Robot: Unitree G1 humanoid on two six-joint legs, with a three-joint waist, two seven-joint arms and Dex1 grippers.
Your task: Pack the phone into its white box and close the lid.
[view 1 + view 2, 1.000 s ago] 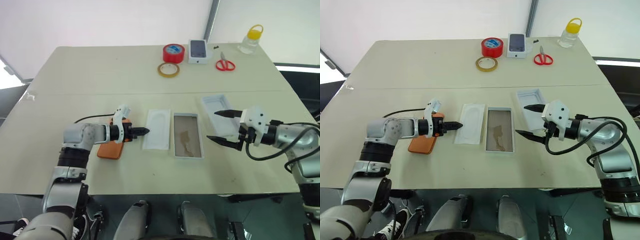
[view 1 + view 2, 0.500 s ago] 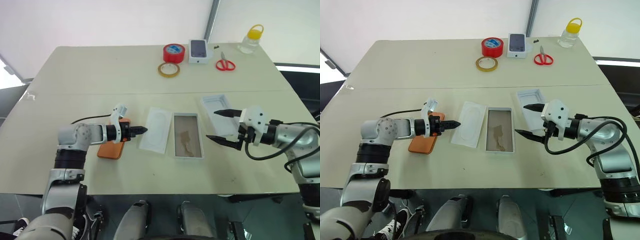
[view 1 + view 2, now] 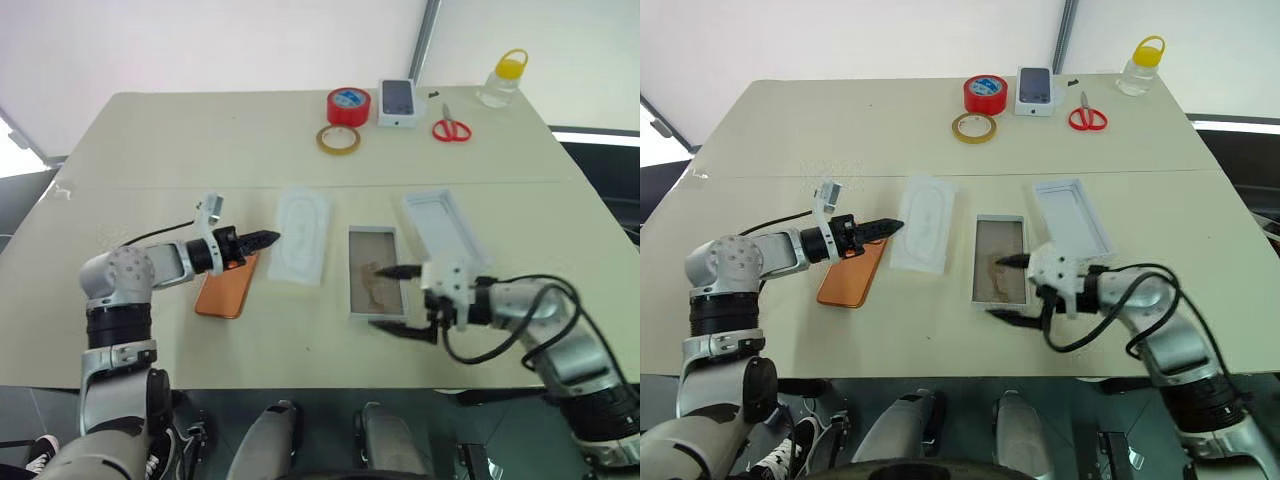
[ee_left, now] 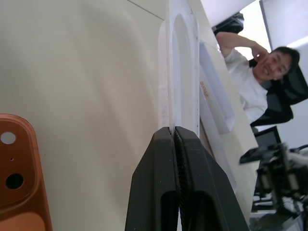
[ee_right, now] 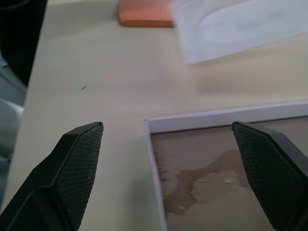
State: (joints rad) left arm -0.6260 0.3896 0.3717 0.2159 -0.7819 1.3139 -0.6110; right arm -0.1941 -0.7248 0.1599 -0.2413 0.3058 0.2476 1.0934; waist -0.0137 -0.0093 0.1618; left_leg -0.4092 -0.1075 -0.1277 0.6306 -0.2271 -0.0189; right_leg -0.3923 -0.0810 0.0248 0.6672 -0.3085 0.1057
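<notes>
- The left gripper was pressed together on the left edge of the thin white insert, pinching it; in the left wrist view the insert's edge ran out from between the closed fingertips.
- The insert, with its rounded oblong recess, lay at about 10 o'clock from the white box and at about 2 o'clock of the phone.
- The phone lay flat and orange on the surface, below the left gripper, apart from the box.
- The white box sat near the middle of the surface, its brownish floor showing a darker stain, with nothing in it.
- The right gripper was spread wide at the box's near right corner, one finger over the box floor and the other past its near end; it held nothing.
- The lid lay open side up at about 2 o'clock from the box, close beside it.
- Along the far edge stood a red tape roll, a tan tape ring, a small white box with a phone picture, red scissors and a bottle with a yellow cap.
- A person sat beyond the surface in the left wrist view.
</notes>
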